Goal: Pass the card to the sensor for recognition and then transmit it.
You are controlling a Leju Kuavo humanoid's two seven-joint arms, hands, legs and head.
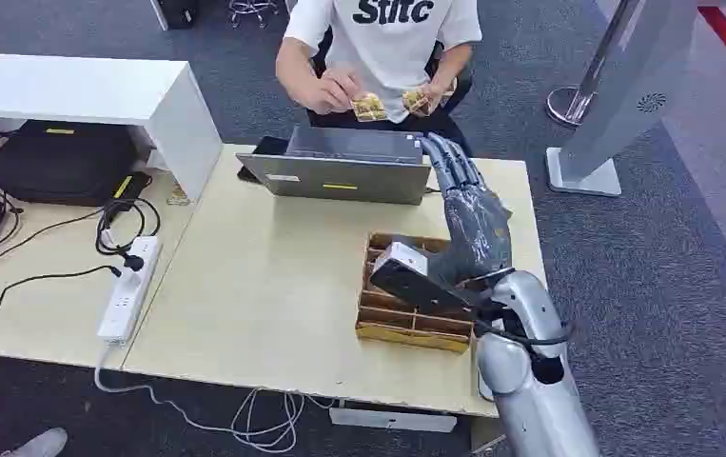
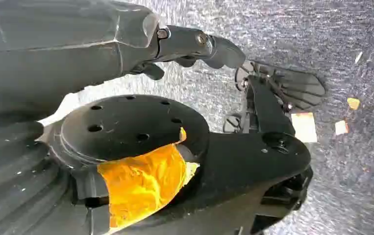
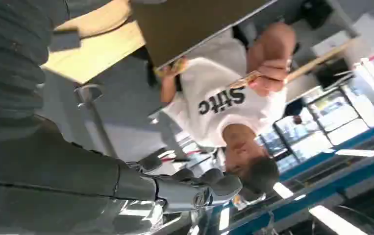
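My right hand is raised over the brown divided card box on the beige table. Its fingers stretch flat toward the laptop and the person, and I see nothing in them. The person in a white shirt sits behind the laptop, holding a card in one hand and another card in the other; both cards also show past my fingers. My left hand hangs above the carpet and holds nothing.
A dark flat device lies beside the laptop's far left corner. A white power strip with cables lies on the left, near a white shelf. A grey stand rises beyond the table's right end.
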